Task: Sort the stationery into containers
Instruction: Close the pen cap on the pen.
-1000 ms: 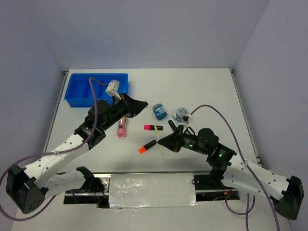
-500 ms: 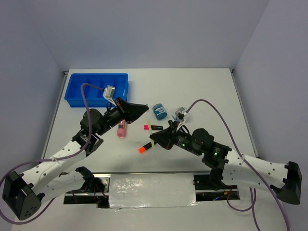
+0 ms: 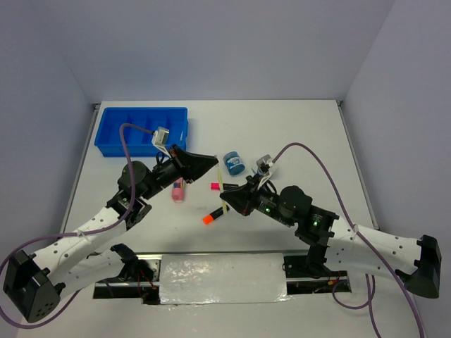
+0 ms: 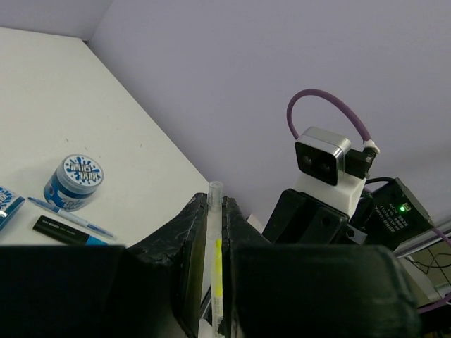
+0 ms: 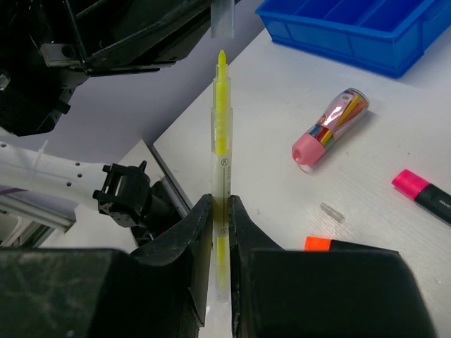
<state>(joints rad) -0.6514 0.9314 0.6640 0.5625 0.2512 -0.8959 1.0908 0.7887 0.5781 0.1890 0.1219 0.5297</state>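
The left arm (image 3: 70, 243) and right arm (image 3: 384, 250) have white links with small dark dots, black joints and black bases. Each wrist carries a silver camera (image 4: 323, 156) fed by a purple cable (image 4: 290, 116). The left pincer (image 4: 215, 211) and right pincer (image 5: 220, 208) are matte black; a green light (image 4: 403, 208) glows on the right arm.

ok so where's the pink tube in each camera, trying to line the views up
top external: the pink tube lies left of centre, a little nearer the arm bases than the blue tray, partly covered from above.
left wrist: not in it.
right wrist: right of centre, lying flat, its pink cap toward the lower left, the tray beyond it at the top right.
shared landmark: the blue tray, in both views that show the tube.
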